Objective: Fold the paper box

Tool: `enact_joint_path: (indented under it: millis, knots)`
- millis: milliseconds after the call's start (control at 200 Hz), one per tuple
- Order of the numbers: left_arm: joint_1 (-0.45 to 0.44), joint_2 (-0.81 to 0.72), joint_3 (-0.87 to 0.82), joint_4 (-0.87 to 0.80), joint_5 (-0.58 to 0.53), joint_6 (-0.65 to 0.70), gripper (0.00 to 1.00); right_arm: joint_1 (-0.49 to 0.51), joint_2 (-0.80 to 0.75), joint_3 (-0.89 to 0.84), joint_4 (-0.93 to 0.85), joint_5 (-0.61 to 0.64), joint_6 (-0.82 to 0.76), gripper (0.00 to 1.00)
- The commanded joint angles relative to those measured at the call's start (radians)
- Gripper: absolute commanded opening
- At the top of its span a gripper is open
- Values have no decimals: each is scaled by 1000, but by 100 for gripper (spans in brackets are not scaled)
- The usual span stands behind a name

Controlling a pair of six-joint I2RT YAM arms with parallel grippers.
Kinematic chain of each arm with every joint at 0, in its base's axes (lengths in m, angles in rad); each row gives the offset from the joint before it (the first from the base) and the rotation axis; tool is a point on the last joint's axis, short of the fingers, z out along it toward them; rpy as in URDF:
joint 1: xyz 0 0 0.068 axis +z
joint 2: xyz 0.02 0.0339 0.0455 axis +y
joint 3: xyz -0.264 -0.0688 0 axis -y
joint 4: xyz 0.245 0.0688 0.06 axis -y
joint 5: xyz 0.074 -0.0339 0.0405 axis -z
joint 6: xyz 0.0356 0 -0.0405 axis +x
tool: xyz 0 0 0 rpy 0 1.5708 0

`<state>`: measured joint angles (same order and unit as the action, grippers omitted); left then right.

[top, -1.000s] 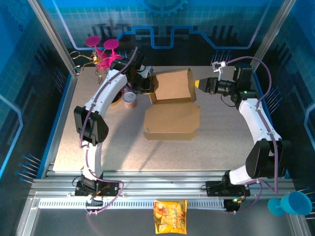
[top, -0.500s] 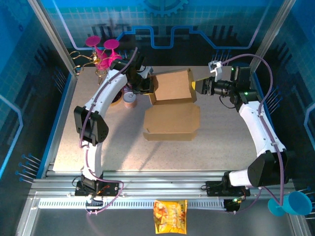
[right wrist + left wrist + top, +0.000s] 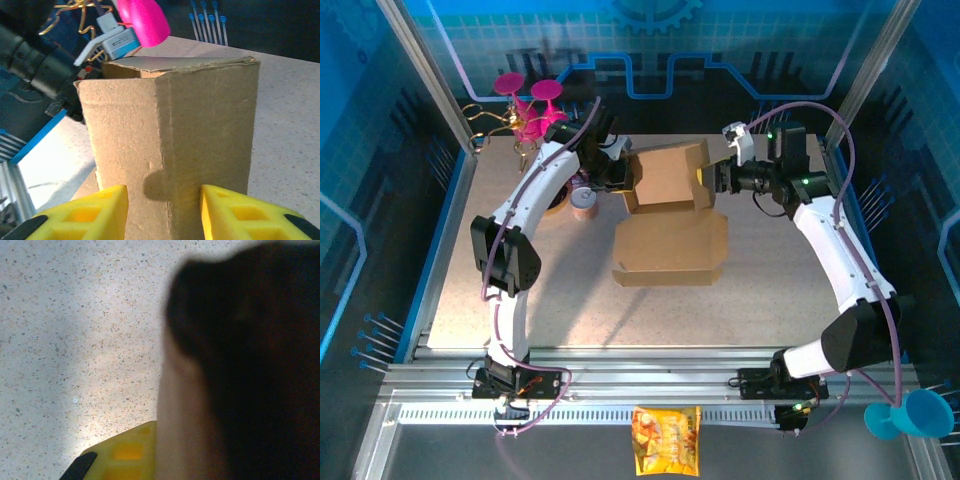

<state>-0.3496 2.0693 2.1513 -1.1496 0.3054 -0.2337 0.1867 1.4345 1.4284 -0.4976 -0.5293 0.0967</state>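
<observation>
Left tool (image 3: 626, 182): placed at the raised flap's left edge, gripping it.
Plain brown cardboard paper box (image 3: 670, 245): laid mid speckled beige worktop (image 3: 770, 290), rear flap raised.
Right tool (image 3: 713, 178): yellow fingers (image 3: 85, 215) spread, the flap's right edge set between them.

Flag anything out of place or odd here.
The yellow snack bag lies off the table, on the metal frame at the near edge. A teal cup sits outside too, at the near right corner.

A robot lab cell: aluminium frame rails (image 3: 650, 372) along the bottom, blue printed enclosure walls (image 3: 520, 40) (gear motif) at top.
</observation>
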Motion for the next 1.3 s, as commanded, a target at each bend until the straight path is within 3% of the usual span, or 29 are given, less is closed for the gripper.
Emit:
enact_joint_path:
  millis: [0, 355, 510, 831, 1006, 1096, 1296]
  knots:
    - [-14, -18, 25, -22, 17, -1, 0, 36, 15, 40, -51, 144, -35, 44]
    - [-23, -31, 21, -23, 6, -3, 0, 99, 51, 86, -73, 388, -56, 50]
    - [-24, -34, 21, -22, 1, -8, 0, 137, 90, 134, -117, 513, -74, 47]
    - [-29, -31, 31, -33, -29, -49, 0, 242, 178, 241, -226, 874, -82, 18]
    - [-33, -26, 33, -45, -47, -73, 0, 252, 222, 302, -297, 963, -41, 0]
    - [-36, -26, 38, -50, -51, -78, 0, 254, 248, 345, -340, 990, -25, 0]
    - [-40, -19, 50, -60, -38, -79, 0, 258, 295, 404, -379, 974, -1, 13]
